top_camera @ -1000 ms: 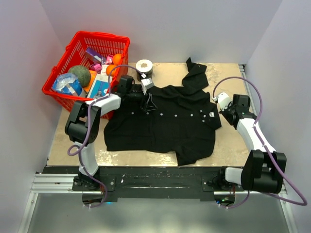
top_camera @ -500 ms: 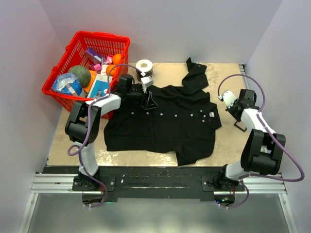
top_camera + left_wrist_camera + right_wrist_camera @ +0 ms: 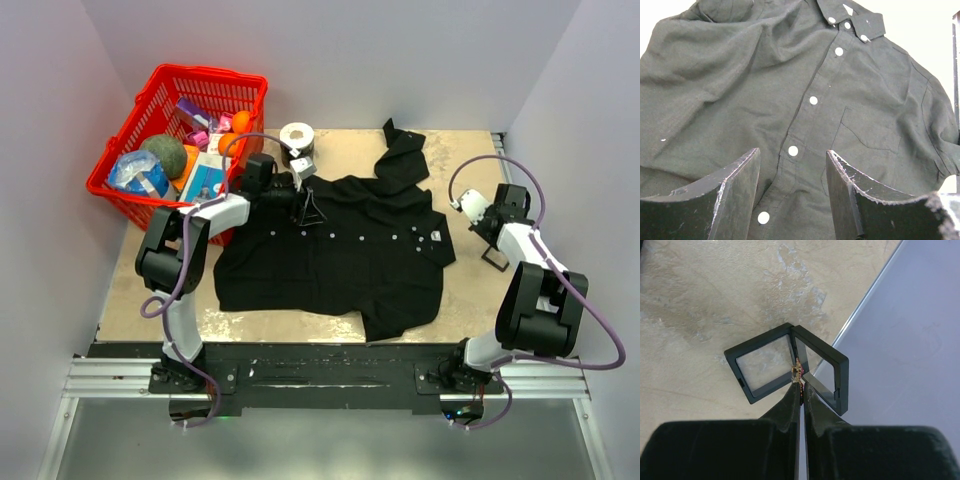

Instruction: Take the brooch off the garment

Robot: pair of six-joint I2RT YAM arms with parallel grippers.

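Note:
The garment [image 3: 340, 250] is a black shirt with white buttons, spread flat mid-table; it fills the left wrist view [image 3: 740, 90]. My left gripper [image 3: 308, 212] hovers open over the button placket [image 3: 792, 152], with nothing between its fingers. My right gripper [image 3: 489, 243] is off the shirt at the table's right edge. In the right wrist view it [image 3: 801, 385] is shut on the brooch [image 3: 797, 371], a tiny gold and reddish-pink pin sticking out past the tips. Right under the brooch lies an open black frame case [image 3: 757, 340].
A red basket [image 3: 150, 95] full of assorted items stands at the back left. A white tape roll [image 3: 297, 135] sits behind the shirt. The case's raised lid [image 3: 840, 375] stands next to the right wall and table edge.
My right gripper has moved away from the shirt's collar area to the right, ending over the black frame case. The left arm has stayed put.

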